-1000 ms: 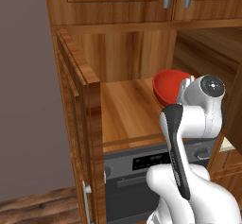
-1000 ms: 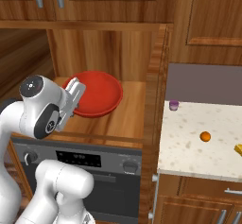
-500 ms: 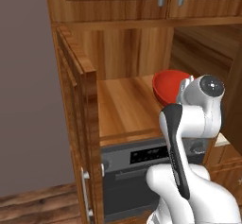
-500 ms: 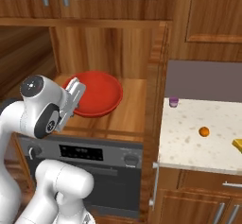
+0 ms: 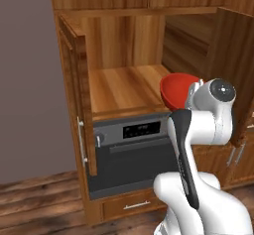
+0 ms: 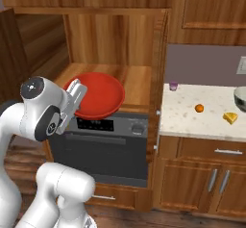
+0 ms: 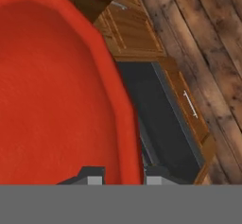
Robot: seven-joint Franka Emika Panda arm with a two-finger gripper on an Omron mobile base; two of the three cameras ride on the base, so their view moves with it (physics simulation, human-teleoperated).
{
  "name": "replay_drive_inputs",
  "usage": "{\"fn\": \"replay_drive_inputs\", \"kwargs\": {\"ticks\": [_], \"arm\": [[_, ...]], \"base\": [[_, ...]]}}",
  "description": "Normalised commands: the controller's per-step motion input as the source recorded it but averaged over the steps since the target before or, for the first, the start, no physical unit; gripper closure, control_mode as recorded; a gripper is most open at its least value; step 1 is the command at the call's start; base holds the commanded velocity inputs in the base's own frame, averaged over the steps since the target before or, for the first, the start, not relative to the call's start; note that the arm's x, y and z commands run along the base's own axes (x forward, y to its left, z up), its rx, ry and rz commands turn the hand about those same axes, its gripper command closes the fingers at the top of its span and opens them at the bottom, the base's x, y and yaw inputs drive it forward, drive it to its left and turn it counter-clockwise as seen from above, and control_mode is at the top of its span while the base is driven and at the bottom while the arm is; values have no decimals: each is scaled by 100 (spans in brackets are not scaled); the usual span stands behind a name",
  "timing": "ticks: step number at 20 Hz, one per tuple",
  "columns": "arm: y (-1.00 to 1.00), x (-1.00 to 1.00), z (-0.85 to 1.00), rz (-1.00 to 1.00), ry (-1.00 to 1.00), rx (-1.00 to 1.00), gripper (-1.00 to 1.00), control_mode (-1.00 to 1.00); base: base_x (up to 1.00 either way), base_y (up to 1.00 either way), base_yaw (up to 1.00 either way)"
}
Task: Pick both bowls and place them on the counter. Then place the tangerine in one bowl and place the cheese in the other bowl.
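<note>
One red bowl (image 6: 96, 95) is up in the gripper (image 7: 122, 175), its rim pinched between the jaws, carried just in front of the open cupboard shelf (image 5: 124, 85) and above the black oven (image 6: 108, 147). The other bowl (image 6: 240, 97), the pale one, sits on the counter (image 6: 192, 119) well to the right of the oven, at the edge of the right base view, with the cheese (image 6: 230, 118) just beside it and the tangerine (image 6: 199, 108) a little nearer the oven. A small purple cup (image 6: 173, 85) stands at the back of the counter, closest to the oven of all. From where I stand the grip looks the weak point: the bowl hangs from one narrow bite on its rim, so a quick swing toward the counter could let it pivot or slip out over the wooden floor (image 7: 208, 53). The cupboard's side panel (image 6: 158, 73) stands between the oven and the counter, and a low or tight path could clip the bowl against it. Set down carelessly, it could also knock the tangerine rolling.
</note>
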Motion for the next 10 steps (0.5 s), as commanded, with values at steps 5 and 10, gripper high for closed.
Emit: {"fn": "replay_drive_inputs", "kwargs": {"ticks": [5,10], "arm": [[0,0,0,0,0,0,100,100],[0,0,0,0,0,0,100,100]], "base": [[-86,6,0],[-77,19,1]]}}
